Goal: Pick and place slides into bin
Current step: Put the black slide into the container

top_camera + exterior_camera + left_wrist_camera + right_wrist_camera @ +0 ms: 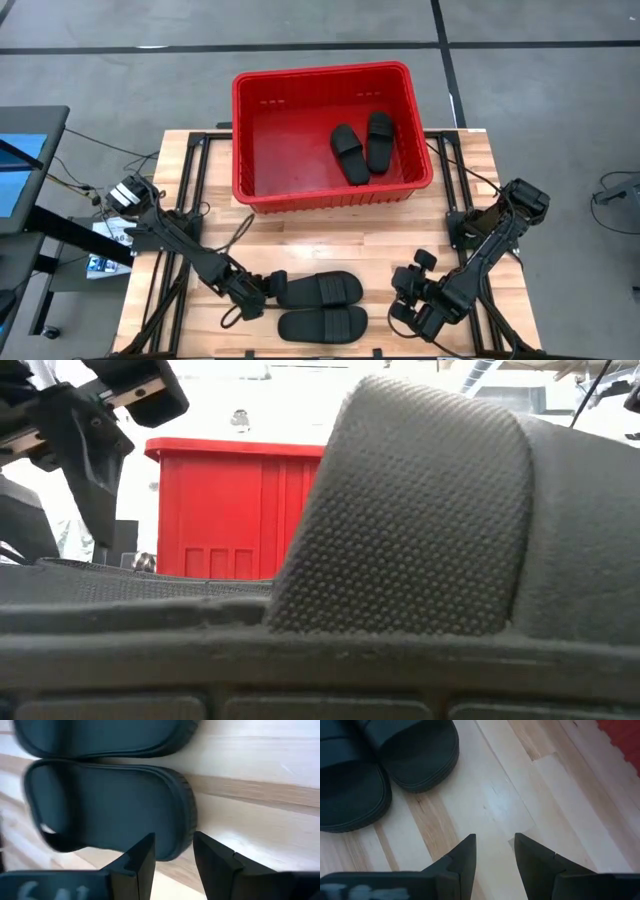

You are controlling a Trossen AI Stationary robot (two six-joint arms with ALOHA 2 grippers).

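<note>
A wooden worktop seen from above, with two dark robot arms reaching in from its near corners. At the far side sits the red bin, a large rectangular crate with a thick rim. Inside it, toward its right end, lie two black slides side by side, touching, straps up.

Two more slides rest on the near part of the worktop, between the arms. The farther slide and the nearer slide lie lengthwise across the worktop, one just beside the other, edges close or touching.

The left gripper is low at the left end of the farther slide. In the left wrist view its jaws stand apart, with the slide's rounded sole edge just ahead of the gap; the fingers do not clamp it. The second slide shows beyond it there.

The right gripper hovers over bare wood to the right of the pair, near but apart from them. In the right wrist view its jaws are apart with nothing between them, only light planks below, and the ends of both slides lie farther ahead. A strip of the red bin shows at that picture's corner.

The low view is almost filled by the textured strap of a slide close to the camera, with the bin behind it and part of an arm coming down on the picture's left.
</note>
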